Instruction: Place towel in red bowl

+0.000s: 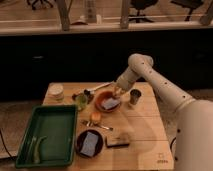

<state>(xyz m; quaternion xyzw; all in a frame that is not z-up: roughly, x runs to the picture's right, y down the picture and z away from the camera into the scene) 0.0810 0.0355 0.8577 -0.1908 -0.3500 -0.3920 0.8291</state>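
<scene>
The red bowl (102, 98) sits at the middle of the wooden table. The small pale blue-grey towel (111, 104) lies inside it, on its right side. My gripper (118, 93) hangs just above the bowl's right rim, right over the towel's upper end. I cannot see whether it touches the towel.
A green tray (47, 135) with green items is at front left. A dark dish (79, 141) holding a larger blue-grey cloth (90, 143) is at front centre, with a brown block (117, 141) beside it. A metal cup (134, 96), green cup (81, 101), white container (56, 91) and orange item (95, 117) surround the bowl.
</scene>
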